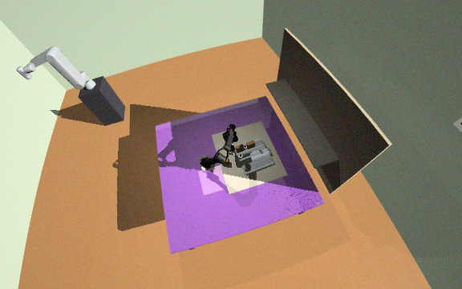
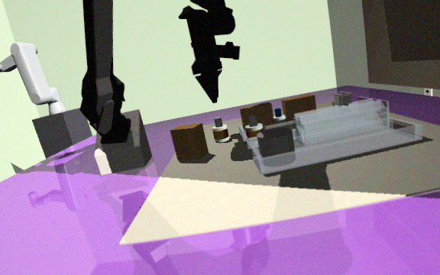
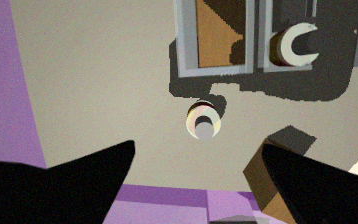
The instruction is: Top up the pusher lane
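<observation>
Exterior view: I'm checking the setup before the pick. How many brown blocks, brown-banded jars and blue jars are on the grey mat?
Brown blocks: 3
Brown-banded jars: 2
Blue jars: 1
Total: 6
</observation>
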Available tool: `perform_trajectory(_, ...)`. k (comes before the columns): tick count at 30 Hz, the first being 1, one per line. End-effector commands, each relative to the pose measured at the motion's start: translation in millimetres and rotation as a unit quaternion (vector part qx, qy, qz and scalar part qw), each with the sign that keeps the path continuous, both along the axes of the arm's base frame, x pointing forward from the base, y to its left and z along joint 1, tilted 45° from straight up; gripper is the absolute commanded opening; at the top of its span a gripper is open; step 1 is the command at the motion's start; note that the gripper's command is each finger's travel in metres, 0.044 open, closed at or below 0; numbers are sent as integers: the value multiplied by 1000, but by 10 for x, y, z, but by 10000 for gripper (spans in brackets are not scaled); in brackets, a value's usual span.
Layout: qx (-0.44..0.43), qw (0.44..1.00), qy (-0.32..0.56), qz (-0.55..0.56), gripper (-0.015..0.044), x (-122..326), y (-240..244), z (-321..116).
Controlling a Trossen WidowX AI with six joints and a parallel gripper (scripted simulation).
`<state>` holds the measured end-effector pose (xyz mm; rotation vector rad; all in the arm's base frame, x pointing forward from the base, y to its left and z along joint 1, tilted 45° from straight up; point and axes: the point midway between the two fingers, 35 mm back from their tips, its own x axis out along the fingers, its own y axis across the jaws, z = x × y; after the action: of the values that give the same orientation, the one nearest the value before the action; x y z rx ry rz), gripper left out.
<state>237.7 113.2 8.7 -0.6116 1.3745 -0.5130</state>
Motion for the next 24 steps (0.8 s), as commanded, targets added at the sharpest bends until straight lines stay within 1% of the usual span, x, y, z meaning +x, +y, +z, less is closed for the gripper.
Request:
perform_trajectory(1,-17,1000,4,-1,440,-47,-58,20)
perform_trajectory(3,-17,1000,4,-1,440,-42,-84,5)
perform_trajectory(7,-18,1000,4,-1,440,-17,-305,-230)
perform_trajectory(24,-18,1000,3,-1,440,26,-460,-384)
